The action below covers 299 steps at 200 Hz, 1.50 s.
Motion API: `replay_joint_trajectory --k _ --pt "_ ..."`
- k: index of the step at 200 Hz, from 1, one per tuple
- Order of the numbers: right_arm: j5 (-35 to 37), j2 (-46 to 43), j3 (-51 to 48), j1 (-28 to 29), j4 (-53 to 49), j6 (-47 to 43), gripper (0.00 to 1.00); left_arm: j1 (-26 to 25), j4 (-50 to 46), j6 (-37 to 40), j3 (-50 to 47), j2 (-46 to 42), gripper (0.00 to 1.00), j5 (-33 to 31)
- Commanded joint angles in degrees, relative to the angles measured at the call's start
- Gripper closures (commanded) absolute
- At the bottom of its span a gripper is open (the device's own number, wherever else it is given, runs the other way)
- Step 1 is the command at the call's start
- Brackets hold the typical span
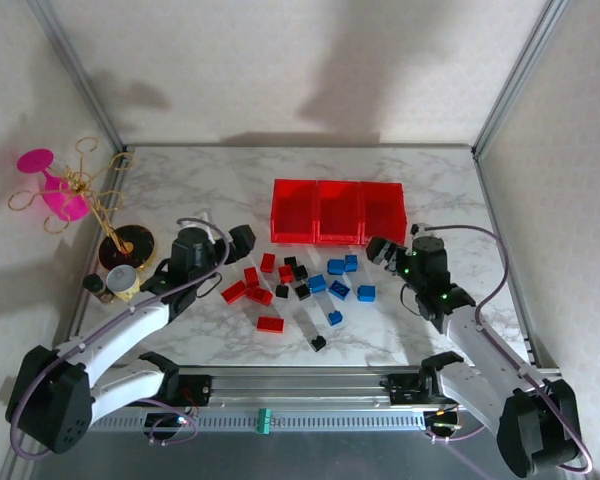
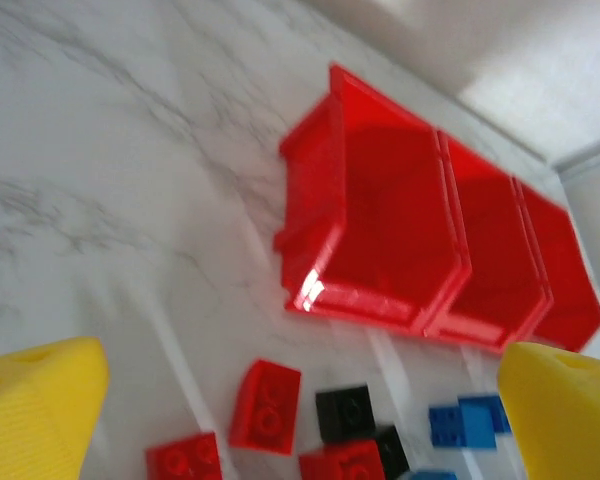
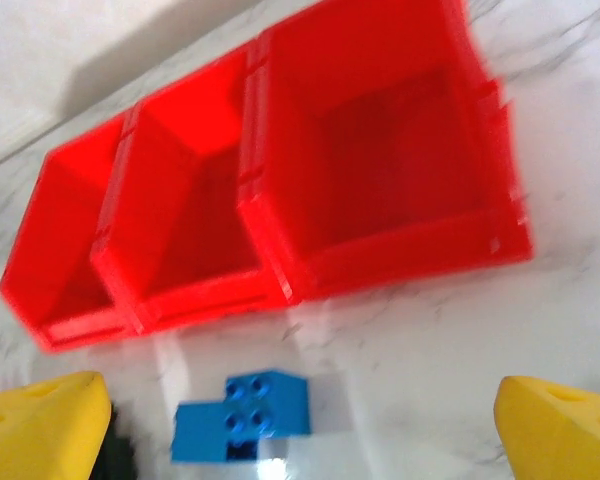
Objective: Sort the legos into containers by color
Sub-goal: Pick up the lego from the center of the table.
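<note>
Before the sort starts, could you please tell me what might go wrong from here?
The legos lie packed with colours mixed, so the open right gripper may catch a wrong neighbour. The containers are three identical joined red bins, so a colour could easily land in the wrong one.

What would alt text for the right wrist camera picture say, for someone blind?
Three joined red bins, apparently empty, stand on a marble table. Two blue legos lie before them, between the yellow fingertips of the open right end effector.
</note>
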Motion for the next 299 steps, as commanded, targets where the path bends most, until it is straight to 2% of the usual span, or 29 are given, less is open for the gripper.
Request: replay_joint_trajectory --k 1,34,78,118,156,228,252,279,299 --pt "0.1 -1.0 -1.4 4.8 -3.6 3.9 0.01 -4.1 -8.6 0.1 4.4 2.8 0.01 -0.1" --pt "3.0 0.2 -0.5 12.4 -6.1 6.4 0.01 -11.0 -14.7 2.6 9.4 8.6 0.01 -3.9" --pt "4.6 3.4 1.0 19.5 -8.3 9.8 0.01 -18.4 -19.8 2.5 14.7 15.4 0.04 -4.5" --pt "4.7 6.1 1.9 21.6 -11.8 10.5 0.01 -25.5 -23.4 -1.9 18.6 20.4 0.13 -8.8" --pt "5.6 5.1 2.4 21.6 -13.7 10.2 0.01 -30.0 -25.1 -3.9 21.1 25.7 0.22 -10.2" --pt "6.8 1.8 2.2 21.6 -15.9 11.1 0.01 -31.6 -22.1 -6.9 23.1 34.0 0.33 -8.7" --pt "7.3 0.5 2.5 21.6 -16.5 11.0 0.01 -31.6 -20.8 -9.2 23.3 35.5 0.38 -9.9" --pt "7.1 -0.2 2.5 21.6 -16.5 11.1 0.01 -31.6 -19.2 -9.7 24.6 37.2 0.39 -8.3" --pt "7.2 -0.3 2.8 21.6 -16.8 10.8 0.01 -32.0 -21.9 -9.9 26.4 38.8 0.42 -11.6"
